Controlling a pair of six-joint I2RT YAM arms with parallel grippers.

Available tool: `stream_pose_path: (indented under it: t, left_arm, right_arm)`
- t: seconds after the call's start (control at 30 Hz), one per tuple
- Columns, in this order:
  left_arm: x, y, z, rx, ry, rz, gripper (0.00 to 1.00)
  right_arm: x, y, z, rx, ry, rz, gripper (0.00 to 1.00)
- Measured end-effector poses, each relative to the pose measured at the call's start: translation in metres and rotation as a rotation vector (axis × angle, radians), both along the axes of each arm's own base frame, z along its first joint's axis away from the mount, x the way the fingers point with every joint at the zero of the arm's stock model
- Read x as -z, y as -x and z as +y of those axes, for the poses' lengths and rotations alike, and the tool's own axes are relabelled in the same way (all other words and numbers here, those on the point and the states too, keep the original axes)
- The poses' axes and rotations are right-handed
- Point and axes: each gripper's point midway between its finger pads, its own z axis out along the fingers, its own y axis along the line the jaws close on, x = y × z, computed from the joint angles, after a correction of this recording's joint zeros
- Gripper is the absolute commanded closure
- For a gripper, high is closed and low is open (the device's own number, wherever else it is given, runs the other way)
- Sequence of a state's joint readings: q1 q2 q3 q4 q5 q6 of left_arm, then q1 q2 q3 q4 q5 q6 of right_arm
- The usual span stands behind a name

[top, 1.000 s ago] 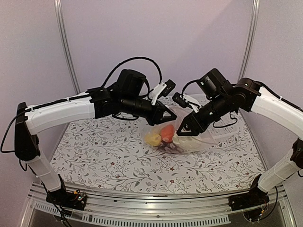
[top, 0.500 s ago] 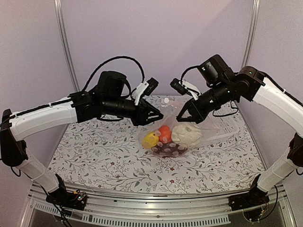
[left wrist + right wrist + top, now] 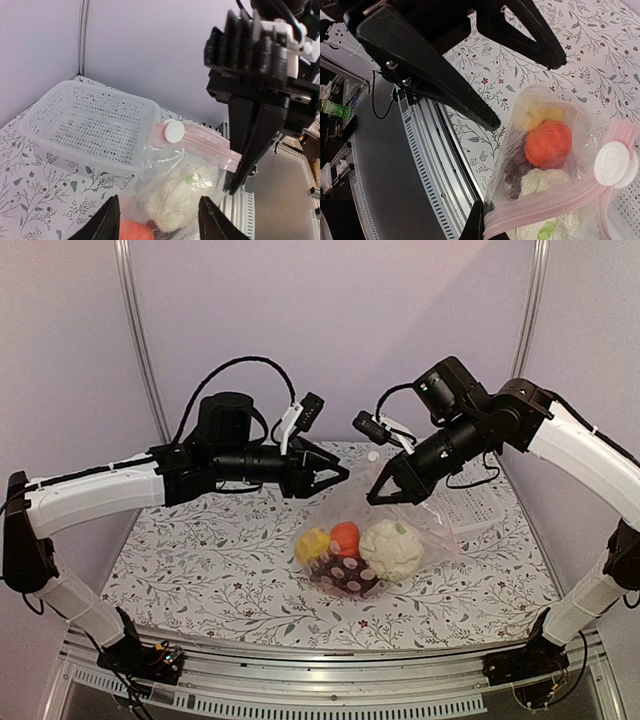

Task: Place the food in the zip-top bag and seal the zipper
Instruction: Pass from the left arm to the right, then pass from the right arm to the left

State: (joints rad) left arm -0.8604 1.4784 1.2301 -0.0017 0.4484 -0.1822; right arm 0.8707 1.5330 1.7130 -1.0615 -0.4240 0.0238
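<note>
- Zip-top bag (image 3: 400, 508): hangs by its mouth from my right jaws (image 3: 374, 498). Its belly rests on the surface (image 3: 200, 560) between my two arms, with the white basket (image 3: 90, 120) just behind it.
- Food (image 3: 392, 550): yellow, orange, purple and white pieces are all inside, settled at the bottom and well below the mouth.
- Left jaws (image 3: 335, 480): spread and holding nothing. They are level with the bag's mouth, near it but apart, and the mouth lies straight ahead of them.
- Zipper (image 3: 205, 145): a pink strip whose long axis runs crosswise to my left jaws. My right jaws are pressed together on its far end. I cannot tell whether it is sealed.
- White round slider (image 3: 174, 132): sits at the strip's other end, the one nearer my left jaws. In my judgement the left arm is placed to take it and draw it toward the right jaws.
</note>
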Motion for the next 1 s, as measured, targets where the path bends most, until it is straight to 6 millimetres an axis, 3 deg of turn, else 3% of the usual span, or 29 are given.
stream_pose_path:
  t: [0.2, 0.37, 0.77, 1.0]
  left_arm:
    - [0.020, -0.019, -0.002, 0.028, -0.004, 0.040, 0.41]
    - [0.026, -0.035, -0.005, 0.109, 0.046, 0.059, 0.42]
    - [0.015, -0.013, -0.021, 0.370, 0.162, 0.123, 0.60]
    - [0.020, -0.013, -0.035, 0.426, 0.177, 0.163, 0.71]
  right_arm:
    - [0.001, 0.007, 0.003, -0.028, -0.013, 0.029, 0.97]
    - [0.004, 0.014, 0.005, -0.055, -0.022, 0.058, 0.97]
    - [0.004, 0.016, 0.005, -0.059, -0.023, 0.066, 0.97]
    - [0.004, 0.016, 0.005, -0.057, -0.022, 0.067, 0.97]
